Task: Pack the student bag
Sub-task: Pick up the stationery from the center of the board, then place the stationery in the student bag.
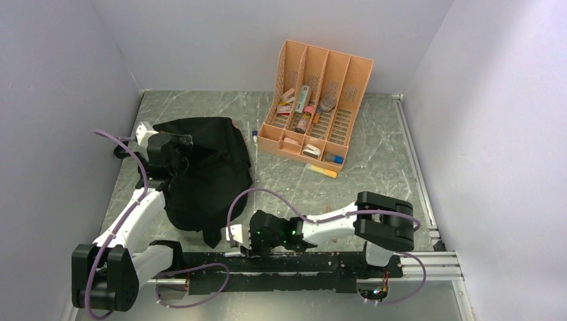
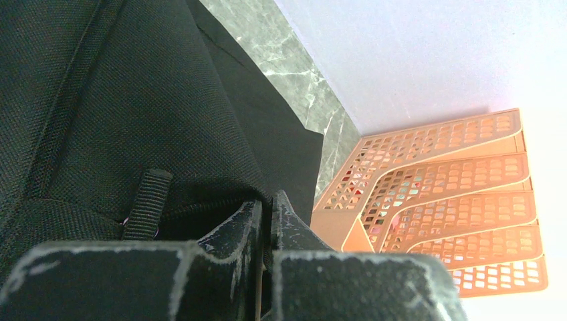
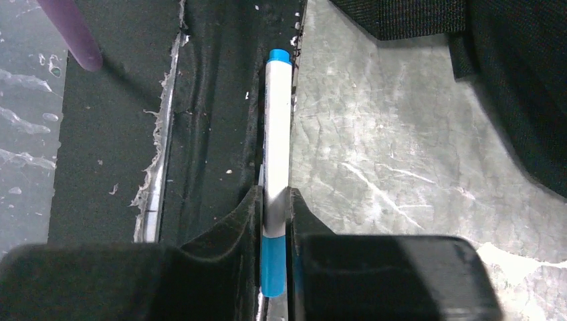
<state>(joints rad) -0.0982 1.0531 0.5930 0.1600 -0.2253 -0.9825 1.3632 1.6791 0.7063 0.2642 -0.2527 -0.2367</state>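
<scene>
"Along the near edge, at six o'clock, how much room is there?"

"Little. The right claw [image 3: 275, 204] sits low where a black strip [image 3: 207, 134] meets the marbled worktop [image 1: 374, 154]. A strap end of the student bag [image 1: 207, 170] lies near it, toward nine."

"And the wider surface?"

"Bare grey-green marble runs from the centre out to three o'clock and stops at a metal rail [image 1: 416, 167]. White walls close the left, far and right sides. An orange organizer [image 1: 321, 100] stands at one o'clock with small items in its slots, and a yellow pen [image 1: 322, 171] lies just in front of it."

"Where is the bag?"

"It stands at nine to ten o'clock, apart from the organizer."

"The arms?"

"The left arm rises from its base at seven o'clock to the bag's far-left corner. The left claw [image 2: 264, 224] has its jaws closed together, tips against the black fabric. I cannot tell whether any cloth is pinched. The right arm folds from five o'clock toward nine with its claw pointing down. Its fingers are closed on a white marker [image 3: 278, 134] with blue ends, which lies along the strip's edge."
</scene>
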